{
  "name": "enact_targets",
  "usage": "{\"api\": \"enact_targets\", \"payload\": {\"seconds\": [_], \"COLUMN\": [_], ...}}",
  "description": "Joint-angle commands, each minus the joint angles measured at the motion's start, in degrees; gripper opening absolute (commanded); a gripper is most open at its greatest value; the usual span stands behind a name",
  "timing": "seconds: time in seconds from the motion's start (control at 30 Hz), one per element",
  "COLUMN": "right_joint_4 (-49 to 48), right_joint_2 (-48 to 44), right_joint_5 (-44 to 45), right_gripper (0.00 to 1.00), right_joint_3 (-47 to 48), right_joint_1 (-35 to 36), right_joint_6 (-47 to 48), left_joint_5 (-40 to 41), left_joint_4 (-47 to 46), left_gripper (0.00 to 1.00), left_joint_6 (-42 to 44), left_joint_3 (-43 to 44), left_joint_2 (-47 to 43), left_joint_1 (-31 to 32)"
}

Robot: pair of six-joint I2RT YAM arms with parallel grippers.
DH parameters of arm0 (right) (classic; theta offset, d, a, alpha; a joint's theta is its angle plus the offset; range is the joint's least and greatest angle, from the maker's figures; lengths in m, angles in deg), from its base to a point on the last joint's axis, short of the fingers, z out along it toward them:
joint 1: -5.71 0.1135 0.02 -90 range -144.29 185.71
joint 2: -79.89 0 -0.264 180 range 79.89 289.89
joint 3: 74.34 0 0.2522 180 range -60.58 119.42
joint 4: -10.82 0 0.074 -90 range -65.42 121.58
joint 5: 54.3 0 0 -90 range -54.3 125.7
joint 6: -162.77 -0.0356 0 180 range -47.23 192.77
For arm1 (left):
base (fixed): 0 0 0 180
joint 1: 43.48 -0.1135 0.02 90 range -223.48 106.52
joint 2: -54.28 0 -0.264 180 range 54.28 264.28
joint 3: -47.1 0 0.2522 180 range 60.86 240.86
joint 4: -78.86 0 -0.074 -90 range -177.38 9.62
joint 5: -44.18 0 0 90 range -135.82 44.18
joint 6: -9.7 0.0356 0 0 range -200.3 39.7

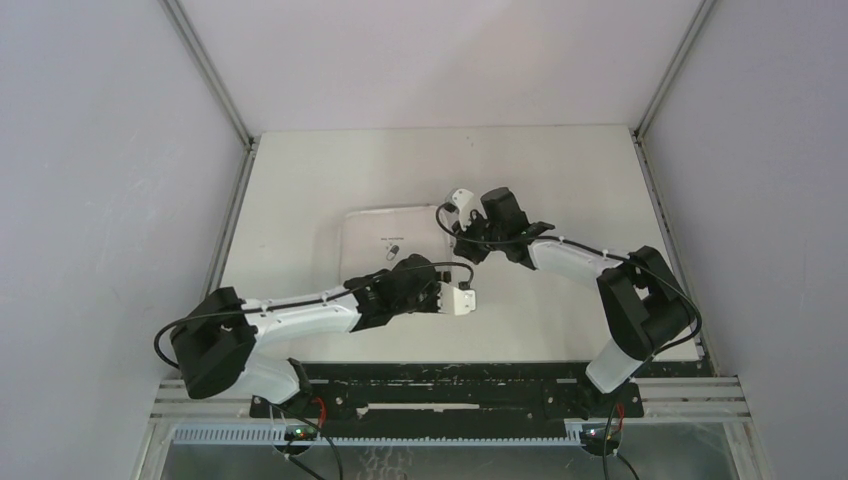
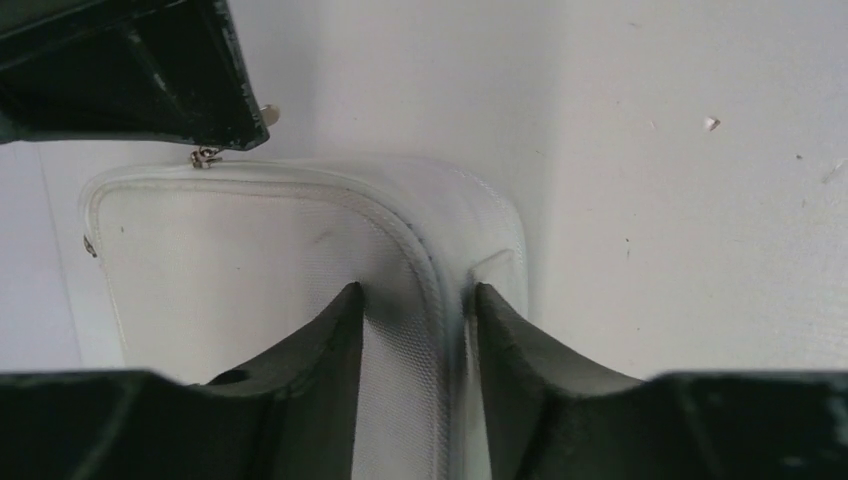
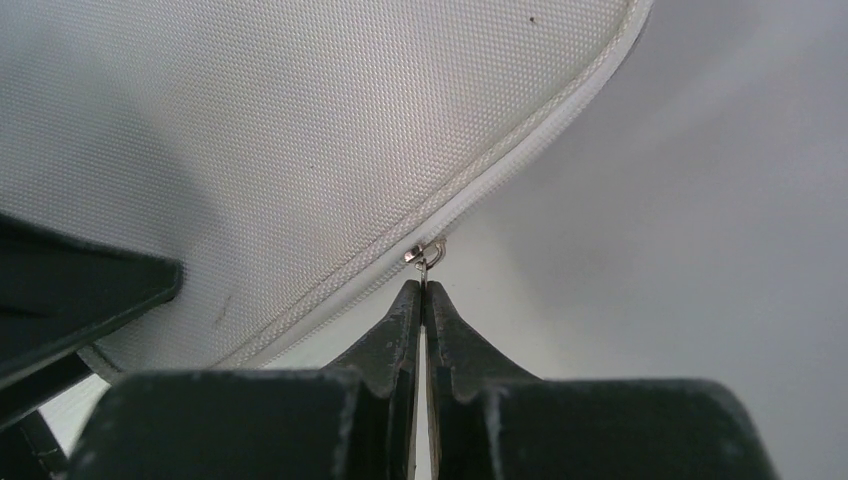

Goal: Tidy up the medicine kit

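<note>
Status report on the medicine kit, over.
Left hand open, straddling a corner of the medicine kit. Right hand shut on the zipper pull. Kit flat on table, lid down. Nothing seen blocking the zip.

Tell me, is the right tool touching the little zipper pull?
Touching. The right wrist view shows the right tool shut, tips pinching the metal zipper pull on the medicine kit's edge.

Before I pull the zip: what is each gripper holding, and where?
Right gripper pinches the zip pull of the medicine kit. Left gripper straddles the kit's corner; whether it grips is unclear.
</note>
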Motion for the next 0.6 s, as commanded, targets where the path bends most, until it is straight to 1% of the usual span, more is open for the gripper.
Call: {"api": "enact_targets", "payload": {"seconds": [0.0, 0.07, 0.17, 0.2, 0.43, 0.57], "right_joint_4": [-1.58, -1.95, -2.98, -3.17, -3.89, -2.79], "right_joint_2": [-2.63, -2.83, -3.08, -3.23, -3.53, -3.47], "right_joint_5": [0.01, 1.14, 5.74, 6.95, 13.34, 15.97], "right_gripper": [0.00, 0.00, 0.00, 0.00, 0.00, 0.00], "right_joint_3": [-0.74, -1.00, -1.45, -1.49, -1.45, -0.45], "right_joint_1": [-0.28, -0.24, -0.20, -0.19, 0.07, 0.16], "right_joint_6": [0.79, 0.45, -0.48, -0.72, -1.94, -2.08], "left_joint_5": [4.42, 3.45, 1.32, 0.28, -10.03, -15.30], "left_joint_4": [-0.22, 2.13, 6.28, 7.71, 18.92, 25.72], "left_gripper": [0.34, 0.22, 0.05, 0.01, 0.00, 0.00], "left_joint_6": [0.43, 1.19, 2.48, 2.99, 8.23, 12.35], "left_joint_3": [2.16, 1.07, -1.13, -1.63, -4.04, -4.03], "left_joint_2": [0.40, -0.59, -2.75, -3.74, -11.47, -12.87], "left_joint_1": [-0.28, -0.28, -0.28, -0.28, -0.31, -0.32]}}
